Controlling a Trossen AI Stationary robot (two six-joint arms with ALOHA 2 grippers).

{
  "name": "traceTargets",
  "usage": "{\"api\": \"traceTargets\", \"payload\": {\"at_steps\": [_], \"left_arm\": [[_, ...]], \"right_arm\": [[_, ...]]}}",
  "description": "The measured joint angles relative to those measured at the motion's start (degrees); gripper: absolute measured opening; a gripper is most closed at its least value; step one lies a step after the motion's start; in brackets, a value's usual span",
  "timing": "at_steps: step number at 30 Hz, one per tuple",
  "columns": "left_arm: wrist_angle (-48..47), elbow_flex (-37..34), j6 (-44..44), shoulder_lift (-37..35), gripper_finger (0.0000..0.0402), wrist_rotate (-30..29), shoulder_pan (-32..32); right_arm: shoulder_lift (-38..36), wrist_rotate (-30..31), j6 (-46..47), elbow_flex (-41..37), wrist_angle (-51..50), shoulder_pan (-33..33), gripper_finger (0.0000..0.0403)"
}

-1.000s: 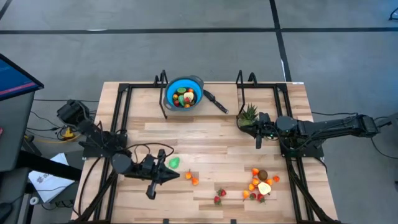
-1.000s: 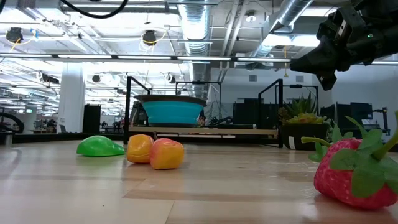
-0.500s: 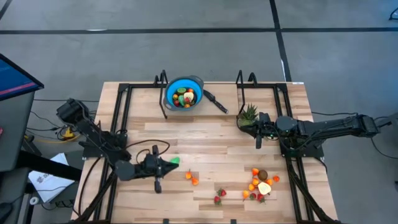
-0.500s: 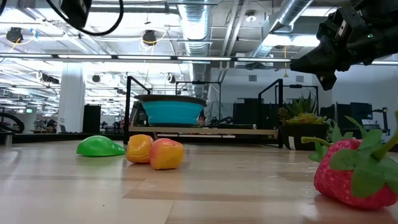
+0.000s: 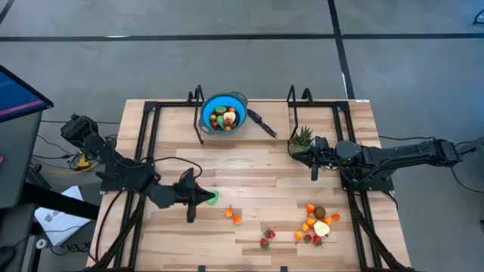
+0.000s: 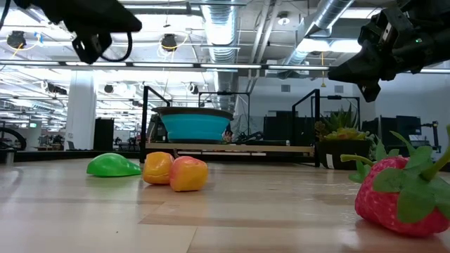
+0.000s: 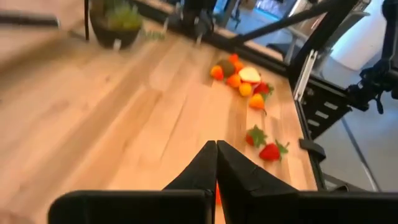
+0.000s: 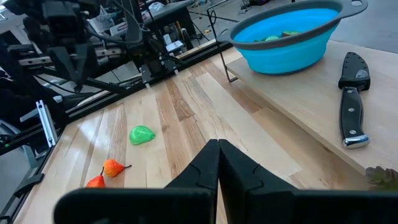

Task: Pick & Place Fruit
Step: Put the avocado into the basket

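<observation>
My left hand (image 5: 189,217), closed and empty, hovers just beside the green fruit (image 5: 212,197) at lower left of the surface (image 5: 257,170). Step in hand: approach. Next I judge I must open, descend, grasp; my right hand (image 5: 314,175) waits closed at centre right.

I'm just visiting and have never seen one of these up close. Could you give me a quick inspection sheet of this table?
Surface: wooden table, bare between items.
Job's things: green fruit by the left gripper; loose fruit cluster front right; more in the blue bowl.
Clutter: knife, spiky plant.
Grippers: left shut; right gripper shut near the plant; both hold nothing.
Cables: black cable along left arm.
Surroundings: grey floor.
</observation>
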Motion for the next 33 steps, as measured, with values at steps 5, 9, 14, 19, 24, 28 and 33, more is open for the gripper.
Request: {"api": "traceTargets", "payload": {"at_steps": [5,9,14,19,24,28,33], "left_arm": [[-0.6,2.2,-4.1,1.2,0.0001,6.5,2.1],[-0.6,6.9,-0.7,3.8,0.0000,9.3,1.9],[-11.2,12.5,-0.8,6.6,0.0000,10.2,2.3],[-28.4,14.4,-10.6,7.5,0.0000,15.1,4.6],[-31.4,13.3,-12.8,6.9,0.0002,23.8,8.2],[-31.1,13.3,-12.8,6.9,0.0003,25.0,9.8],[-31.1,13.3,-12.2,6.9,0.0002,24.9,10.7]], "right_arm": [[0.0,0.0,0.0,0.0,0.0,0.0,0.0001],[0.0,0.1,0.0,0.0,-0.1,0.0,0.0001],[0.0,0.1,-0.1,0.0,-0.4,0.0,0.0001],[0.0,0.2,-0.1,0.0,-1.3,0.0,0.0001],[0.0,0.2,-2.3,0.0,-1.5,0.0,0.0001],[0.0,0.2,-2.6,0.0,-1.5,0.0,0.0001],[0.0,0.2,-2.6,0.0,-1.6,0.0,0.0001]]}}
